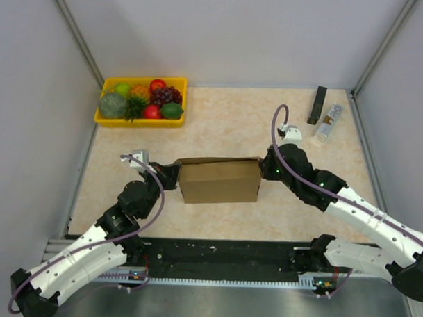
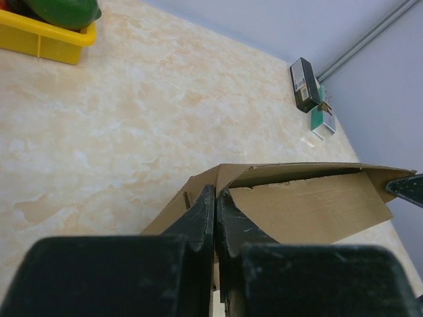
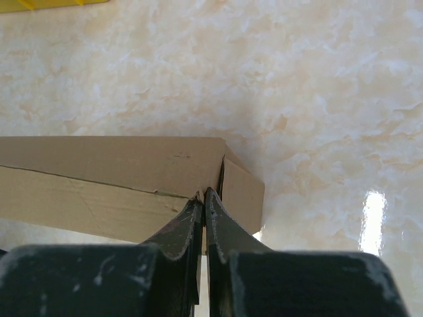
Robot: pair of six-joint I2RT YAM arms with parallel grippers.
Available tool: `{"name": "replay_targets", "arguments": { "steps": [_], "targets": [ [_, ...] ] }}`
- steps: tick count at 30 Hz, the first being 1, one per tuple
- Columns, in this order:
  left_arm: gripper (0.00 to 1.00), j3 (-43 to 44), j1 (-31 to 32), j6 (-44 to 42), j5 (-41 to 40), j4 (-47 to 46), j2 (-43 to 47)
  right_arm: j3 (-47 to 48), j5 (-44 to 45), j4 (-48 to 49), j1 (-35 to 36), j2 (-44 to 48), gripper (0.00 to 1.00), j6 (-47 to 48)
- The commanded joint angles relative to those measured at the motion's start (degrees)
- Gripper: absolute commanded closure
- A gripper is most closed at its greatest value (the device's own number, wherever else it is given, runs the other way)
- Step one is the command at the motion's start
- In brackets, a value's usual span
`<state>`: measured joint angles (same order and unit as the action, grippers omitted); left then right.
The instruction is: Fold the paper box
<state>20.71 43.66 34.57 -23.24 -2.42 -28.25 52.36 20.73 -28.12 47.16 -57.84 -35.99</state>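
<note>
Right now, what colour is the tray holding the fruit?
Bright yellow; the tray shows best in the top external view.

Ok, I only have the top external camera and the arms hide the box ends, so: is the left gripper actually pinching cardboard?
Observer: Yes. Its wrist camera shows the left gripper shut on an end flap of the paper box.
Operator: And the right one?
Observer: The right gripper is shut too, on the cardboard edge at the box's corner.
Operator: Is the box closed up?
Observer: Not fully; the left wrist camera shows a dark gap under the top panel.
</note>
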Motion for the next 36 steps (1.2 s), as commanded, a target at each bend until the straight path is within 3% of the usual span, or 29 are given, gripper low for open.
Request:
{"name": "replay_targets", "arguments": {
  "steps": [1, 10, 18, 25, 31, 36],
  "targets": [
    [1.00, -3.75, 1.43, 6.12, 8.39, 17.45, -3.47, -2.61, -5.96, -2.03, 1.71, -1.74, 1.00, -0.13],
    [1.00, -5.85, 1.34, 6.48, 7.68, 20.17, -1.02, -4.02, -5.62, -1.68, 1.62, -0.08, 1.00, 1.62],
    [1.00, -0.23, 1.52, 10.87, 7.52, 32.90, -0.93, -4.98, -5.79, -1.33, 1.71, 0.71, 1.00, 3.38],
    [0.99, 0.29, 1.60, 8.68, 5.76, 30.61, -5.67, -6.83, -5.88, 1.66, 1.71, 1.50, 1.00, 2.94],
    [0.86, 4.78, 1.52, 9.99, 8.74, 30.98, -7.96, -6.74, -5.26, 1.75, 1.71, 2.30, 1.00, 3.82],
    [0.87, -0.75, 1.52, 11.41, 11.63, 19.75, -9.11, -7.18, -5.62, 3.59, 1.62, 1.33, 1.00, 2.86]
  ]
}}
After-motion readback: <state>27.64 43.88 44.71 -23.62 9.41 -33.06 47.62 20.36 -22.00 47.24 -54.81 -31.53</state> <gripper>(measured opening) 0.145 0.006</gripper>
